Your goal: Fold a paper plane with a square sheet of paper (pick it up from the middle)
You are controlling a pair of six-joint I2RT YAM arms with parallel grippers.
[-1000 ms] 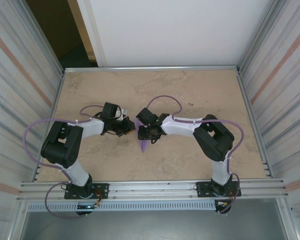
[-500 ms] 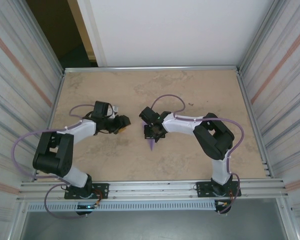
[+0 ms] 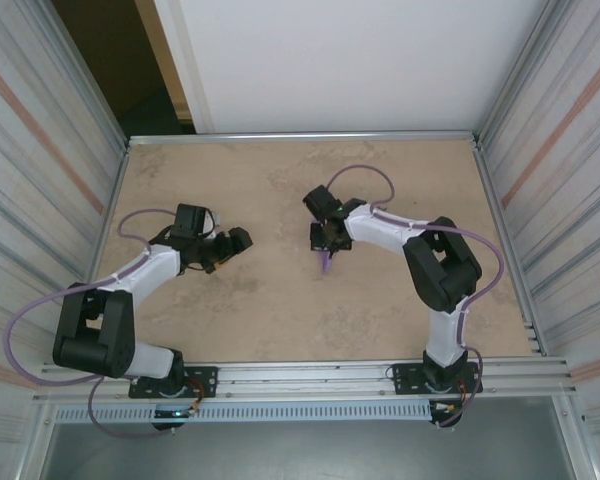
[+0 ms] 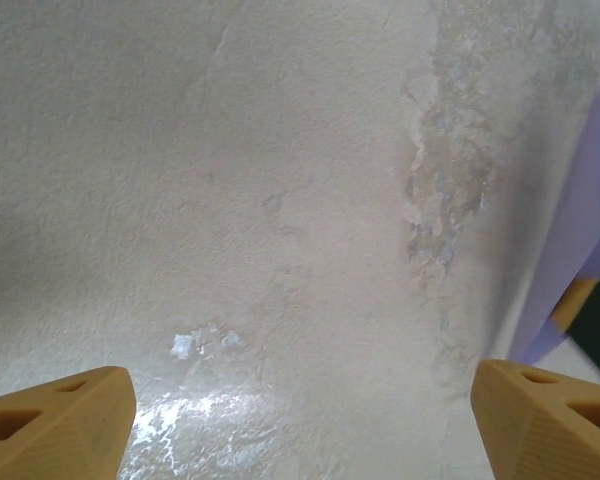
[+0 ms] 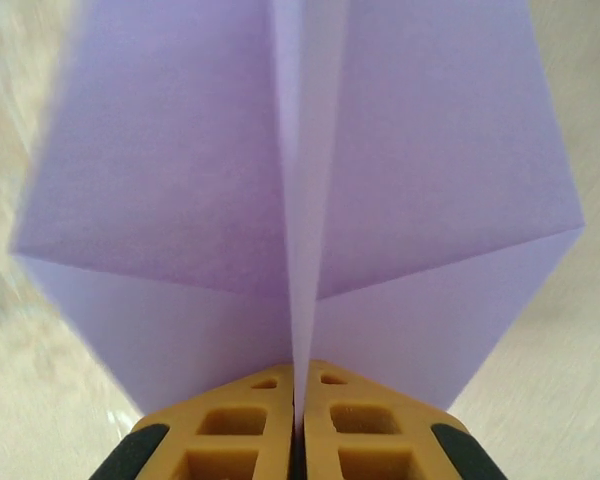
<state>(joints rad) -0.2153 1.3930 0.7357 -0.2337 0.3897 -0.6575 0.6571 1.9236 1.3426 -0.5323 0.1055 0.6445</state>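
overhead, the right gripper [image 3: 325, 243] pinches the plane [image 3: 326, 262] at mid-table [image 3: 280, 310]. the left gripper [image 3: 230, 246] is well apart. left wrist: jaws spread wide over bare tabletop, a purple edge cut off at right. right wrist: fingers clamp the centre crease, probably to keep the wings even. the far end is cut off.

left tool [image 3: 232, 243]: jaws opened, swung left away from paper plane [image 3: 325, 263] | right tool [image 3: 325, 240]: clamped paper plane, carried it right and farther back
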